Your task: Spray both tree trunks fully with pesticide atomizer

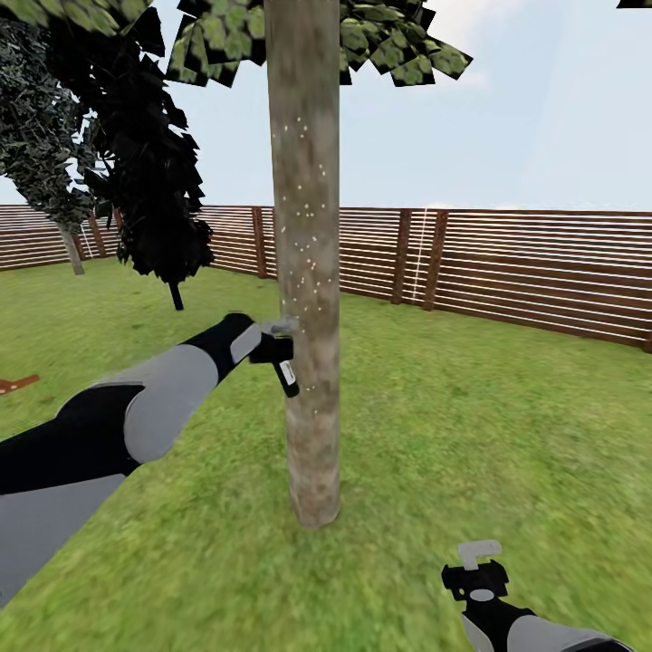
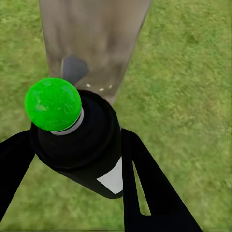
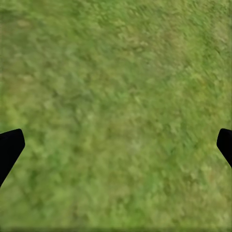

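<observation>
Right tool [image 1: 480, 580] sits lowest and closest in the head view, hovering over the grass [image 1: 507, 426], and its wrist camera catches the two dark fingertips [image 3: 9, 147] far out at opposite edges with only lawn between them, so it is spread wide and holding nothing. Up on the other side, the left arm reaches forward to the tree trunk [image 1: 306, 272], and the left tool [image 1: 272, 349] has the spray bottle [image 1: 282, 360] clamped between its fingers! From the left wrist camera the black fingers [image 2: 145, 193] press against both sides of the dark bottle body [image 2: 84, 145], the white label showing at one edge, and a bright green round spot [image 2: 53, 105] sits on the bottle's end facing the camera. In the head view, the left tool's pale bracket sits right up against the bark, touching or just short of it; I cannot tell which. Fine white specks [image 1: 303, 217] dot the trunk from about the level of the bottle upward, thickest through the middle stretch. Behind stands a brown slatted fence [image 1: 507, 263], with a dark narrow tree [image 1: 149, 181] off to the left.
</observation>
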